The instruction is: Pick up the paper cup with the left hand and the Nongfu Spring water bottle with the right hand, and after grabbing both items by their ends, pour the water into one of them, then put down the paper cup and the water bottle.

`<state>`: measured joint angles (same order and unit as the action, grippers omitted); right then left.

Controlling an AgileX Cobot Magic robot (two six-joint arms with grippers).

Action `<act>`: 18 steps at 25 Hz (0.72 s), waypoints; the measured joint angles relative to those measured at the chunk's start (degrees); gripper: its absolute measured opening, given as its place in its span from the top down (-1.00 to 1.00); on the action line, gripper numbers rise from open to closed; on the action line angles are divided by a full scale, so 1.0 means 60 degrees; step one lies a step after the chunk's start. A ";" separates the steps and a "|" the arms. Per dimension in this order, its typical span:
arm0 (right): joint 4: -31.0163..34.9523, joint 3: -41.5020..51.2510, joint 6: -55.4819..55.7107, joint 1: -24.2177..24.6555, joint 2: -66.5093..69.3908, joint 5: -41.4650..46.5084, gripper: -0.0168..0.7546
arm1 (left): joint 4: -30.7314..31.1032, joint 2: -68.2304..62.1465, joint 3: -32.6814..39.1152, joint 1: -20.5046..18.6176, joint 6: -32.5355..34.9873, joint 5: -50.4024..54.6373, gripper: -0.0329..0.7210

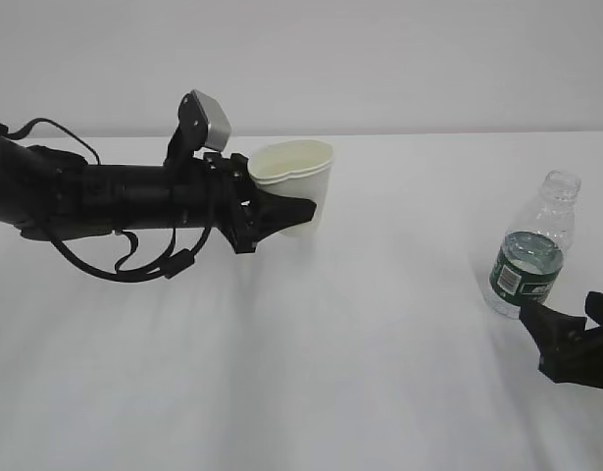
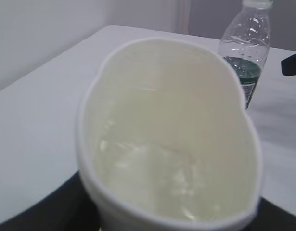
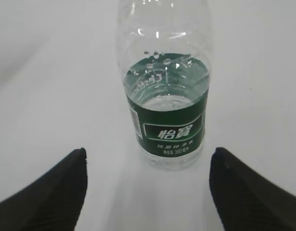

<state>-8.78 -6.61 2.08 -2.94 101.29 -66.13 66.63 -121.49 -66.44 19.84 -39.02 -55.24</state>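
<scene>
A plain white tabletop stretches back to a bare, pale grey wall, all under soft, even light that casts faint shadows on the surface.

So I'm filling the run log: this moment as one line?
left hand: grips paper cup | right hand: open near bottle | bottle standing, uncapped

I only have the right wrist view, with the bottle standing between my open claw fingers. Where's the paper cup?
Observer: The left claw grips the paper cup by its side, squashing the rim out of round.
Operator: Anything in it?
Observer: The left wrist view shows what looks like clear water pooled in the bottom.
Operator: My view cuts off the bottle's top. Is it capped?
Observer: No, the C'estbon water bottle has an open mouth and no cap.
</scene>
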 joint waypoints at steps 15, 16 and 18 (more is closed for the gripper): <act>0.0000 0.0000 0.0004 0.0000 0.0000 0.0000 -0.58 | -0.0146 -0.0452 0.0097 -0.0765 0.0333 -0.0548 -0.14; 0.0000 0.0000 0.0004 0.0000 0.0000 0.0000 -0.58 | -0.0214 -0.0459 0.0162 -0.0832 0.0412 -0.0548 -0.14; 0.0000 0.0000 0.0004 0.0000 0.0000 0.0000 -0.58 | -0.0389 -0.0459 0.0303 -0.0938 0.0640 -0.0531 -0.14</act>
<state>-8.78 -6.61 2.10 -2.94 101.29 -66.13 64.30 -124.24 -64.62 14.22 -35.18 -58.43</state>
